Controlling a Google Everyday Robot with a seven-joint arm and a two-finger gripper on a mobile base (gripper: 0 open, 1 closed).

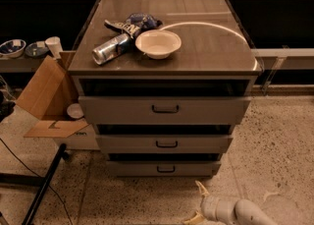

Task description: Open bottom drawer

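The bottom drawer (166, 169) is the lowest and narrowest grey front of the cabinet, with a small black bar handle (166, 170) at its centre. It sits flush and looks shut. My gripper (197, 203) is low over the floor, in front of the drawer and slightly to its right, a short gap away from the front. Its two pale fingers (201, 187) are spread apart with nothing between them. The white arm (240, 211) comes in from the lower right.
The mid drawer (166, 144) and tall top drawer (165, 109) are above. A white bowl (158, 43), a can (111, 49) and a blue bag (140, 21) lie on the cabinet top. An open cardboard box (46, 96) and a black stand leg (44, 184) are on the left. The floor is speckled.
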